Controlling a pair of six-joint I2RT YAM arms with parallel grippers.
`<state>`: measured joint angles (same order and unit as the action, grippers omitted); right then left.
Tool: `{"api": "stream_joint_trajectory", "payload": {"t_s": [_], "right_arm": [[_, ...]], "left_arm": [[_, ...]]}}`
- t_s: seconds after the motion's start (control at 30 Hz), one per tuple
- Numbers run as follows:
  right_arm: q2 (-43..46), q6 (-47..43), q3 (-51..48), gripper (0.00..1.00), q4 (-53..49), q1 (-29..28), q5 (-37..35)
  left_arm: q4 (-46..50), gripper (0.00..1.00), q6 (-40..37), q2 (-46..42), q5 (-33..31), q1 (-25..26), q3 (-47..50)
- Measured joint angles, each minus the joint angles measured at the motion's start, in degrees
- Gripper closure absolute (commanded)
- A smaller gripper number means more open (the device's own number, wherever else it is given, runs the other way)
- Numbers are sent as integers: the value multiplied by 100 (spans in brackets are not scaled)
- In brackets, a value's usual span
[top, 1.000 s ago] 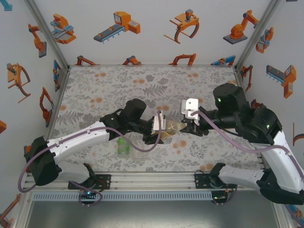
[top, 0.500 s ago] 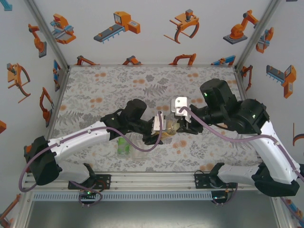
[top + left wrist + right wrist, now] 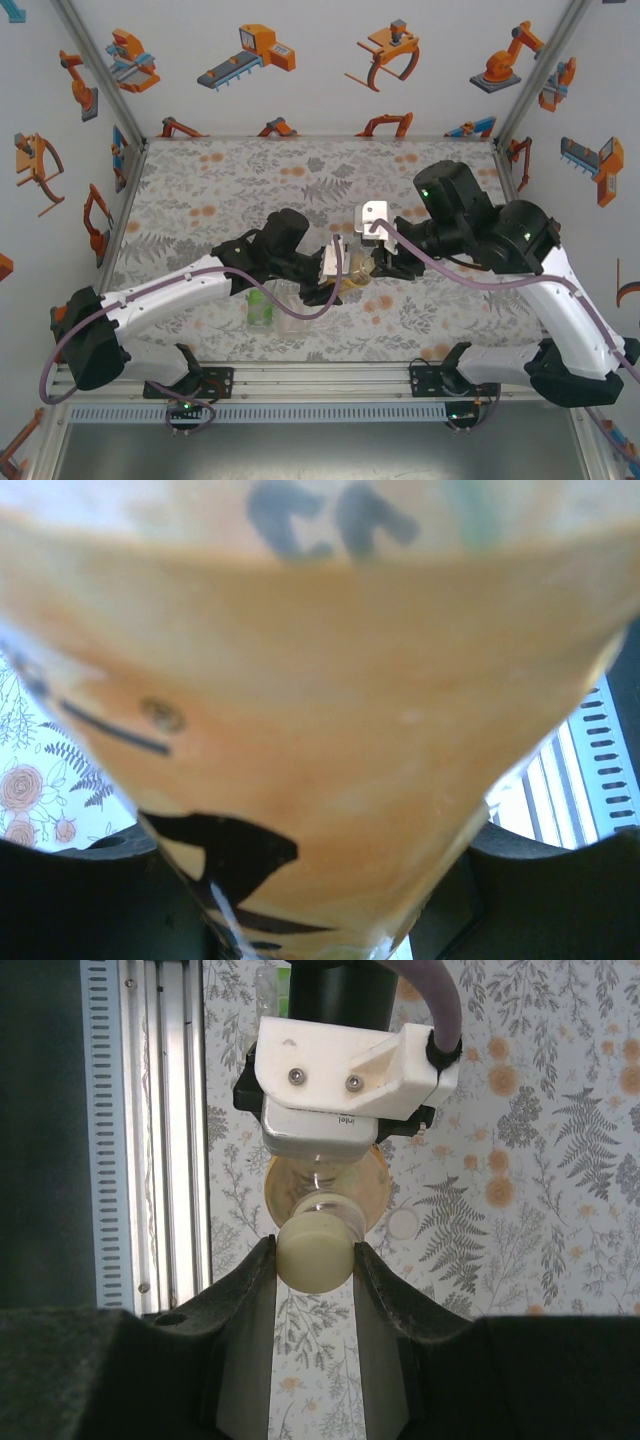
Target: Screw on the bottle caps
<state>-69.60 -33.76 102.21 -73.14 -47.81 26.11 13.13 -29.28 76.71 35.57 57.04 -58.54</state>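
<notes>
My left gripper (image 3: 337, 272) is shut on the amber bottle (image 3: 352, 276) with the yellow label and dark characters, and holds it roughly upright above the table. In the left wrist view the bottle's body (image 3: 320, 710) sits between the dark fingers (image 3: 560, 890). My right gripper (image 3: 314, 1260) is shut on a yellowish cap (image 3: 314, 1245), which sits at the end of the bottle's clear neck (image 3: 345, 1212). A short green bottle (image 3: 260, 308) and a clear bottle (image 3: 288, 306) stand below the left arm, near the front edge.
The floral table mat (image 3: 220, 190) stretches bare behind both arms. A metal rail (image 3: 320, 385) runs along the near edge. The left wrist's white camera housing (image 3: 350, 1085) hangs right above the bottle. A faint round mark (image 3: 403, 1223) lies on the mat beside the bottle.
My right arm has swung left and brought the cap up to the bottle's neck. The left arm and the bottle have stayed put.
</notes>
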Motion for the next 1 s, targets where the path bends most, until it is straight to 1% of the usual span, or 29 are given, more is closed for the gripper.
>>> {"api": "stream_joint_trajectory", "payload": {"t_s": [0.4,0.77,1.0], "right_arm": [[-129,-44,109,100,-125,-4,-22],[-345,118,254,100,-286,-26,-367],[-280,186,243,100,-240,-26,-282]], "left_arm": [[79,100,0,0,-7,-2,0],[116,100,0,0,-101,-2,0],[68,100,-2,0,-92,0,0]]}}
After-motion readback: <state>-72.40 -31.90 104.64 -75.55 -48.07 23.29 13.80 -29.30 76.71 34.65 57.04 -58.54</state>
